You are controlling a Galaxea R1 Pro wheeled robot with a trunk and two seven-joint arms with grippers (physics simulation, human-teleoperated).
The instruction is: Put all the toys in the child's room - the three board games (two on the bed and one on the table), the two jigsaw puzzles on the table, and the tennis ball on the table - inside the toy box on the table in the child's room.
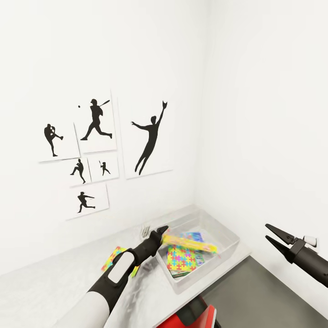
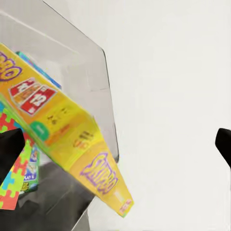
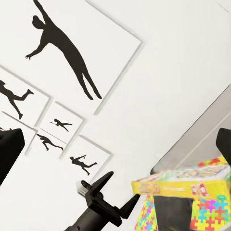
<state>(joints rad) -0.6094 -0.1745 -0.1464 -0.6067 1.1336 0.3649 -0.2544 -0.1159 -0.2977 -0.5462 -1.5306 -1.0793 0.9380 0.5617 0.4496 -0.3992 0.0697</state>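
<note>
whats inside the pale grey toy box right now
Inside the pale grey tray-like toy box: a multicoloured jigsaw puzzle sheet, with a blue-teal game box behind it. The yellow Skip-Bo game box is tilted above them and covers part of the contents.

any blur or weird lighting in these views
Head view: flat, even light, white walls nearly shadowless, straight edges bowed as by a wide lens. Left wrist view: the Skip-Bo box is close and soft-edged, its print legible. Right wrist view: athlete pictures crisp, the toy box wall pale and see-through.
</note>
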